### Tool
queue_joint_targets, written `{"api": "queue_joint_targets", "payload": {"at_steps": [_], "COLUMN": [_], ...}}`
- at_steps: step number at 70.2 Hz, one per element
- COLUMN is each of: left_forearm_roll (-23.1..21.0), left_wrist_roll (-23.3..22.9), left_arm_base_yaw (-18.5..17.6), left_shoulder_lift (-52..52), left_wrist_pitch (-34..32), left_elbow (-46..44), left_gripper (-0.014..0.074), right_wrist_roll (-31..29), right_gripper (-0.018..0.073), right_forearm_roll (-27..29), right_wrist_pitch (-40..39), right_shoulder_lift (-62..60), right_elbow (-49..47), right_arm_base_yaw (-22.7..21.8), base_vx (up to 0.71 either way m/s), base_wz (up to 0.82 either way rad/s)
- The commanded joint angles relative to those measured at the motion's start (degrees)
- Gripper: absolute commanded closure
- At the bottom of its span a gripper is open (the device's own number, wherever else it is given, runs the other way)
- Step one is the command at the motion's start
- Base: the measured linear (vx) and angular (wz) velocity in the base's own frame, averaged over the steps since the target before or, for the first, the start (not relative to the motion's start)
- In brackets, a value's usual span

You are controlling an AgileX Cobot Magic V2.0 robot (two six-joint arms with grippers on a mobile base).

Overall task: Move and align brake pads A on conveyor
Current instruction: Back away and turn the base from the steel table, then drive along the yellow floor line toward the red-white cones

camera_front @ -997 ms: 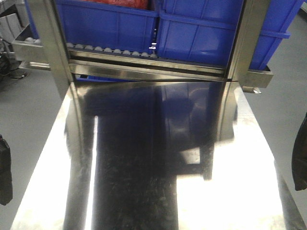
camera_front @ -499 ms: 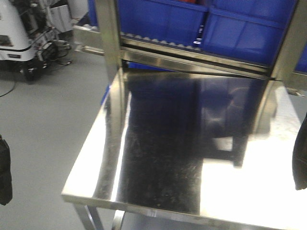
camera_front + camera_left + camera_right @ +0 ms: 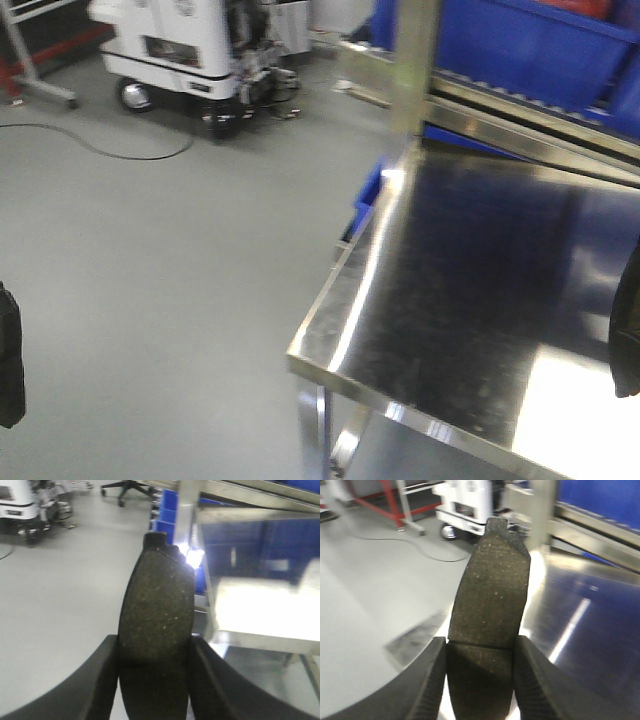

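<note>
In the left wrist view, a dark grey brake pad (image 3: 157, 605) stands upright with my left gripper (image 3: 155, 647) shut on its lower half. Over in the right wrist view, a second brake pad (image 3: 492, 590) with a groove across its middle is held the same way by my right gripper (image 3: 480, 647). In the front view only dark edges of the two pads show, one at the left and one at the right. The conveyor is out of view.
A shiny steel table (image 3: 450, 300) fills the right of the front view, its corner near the bottom centre. Blue bins (image 3: 540, 40) sit on a roller rack behind it. A white wheeled machine (image 3: 190, 50) and a cable (image 3: 100, 145) lie on the grey floor at left.
The front view has swung left: the steel table slid to the right of the frame, and open floor and the white machine came into view. The dark brake pad edges stay in place.
</note>
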Motion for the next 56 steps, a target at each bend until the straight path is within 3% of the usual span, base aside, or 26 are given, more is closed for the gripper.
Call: {"api": "queue_joint_targets", "payload": {"at_steps": [1, 56], "left_forearm_roll": [0.25, 0.25], "left_wrist_roll": [-0.06, -0.06], "left_arm_base_yaw": [-0.40, -0.40], "left_shoulder_lift": [0.33, 0.33], "left_wrist_pitch": [-5.20, -5.20], "left_elbow": [-1.75, -1.75], "left_gripper": [0.0443, 0.0443], "right_wrist_roll": [-0.50, -0.50], "right_gripper": [0.0562, 0.0562], "right_forearm_roll": [-0.57, -0.57], "right_wrist_pitch": [-5.59, -5.59], "right_shoulder_lift": [0.30, 0.30], "right_elbow": [-1.66, -1.66], "right_arm_base_yaw": [-0.07, -0.07], "base_vx": [-0.03, 0.04], "base_wz": [0.70, 0.64]}}
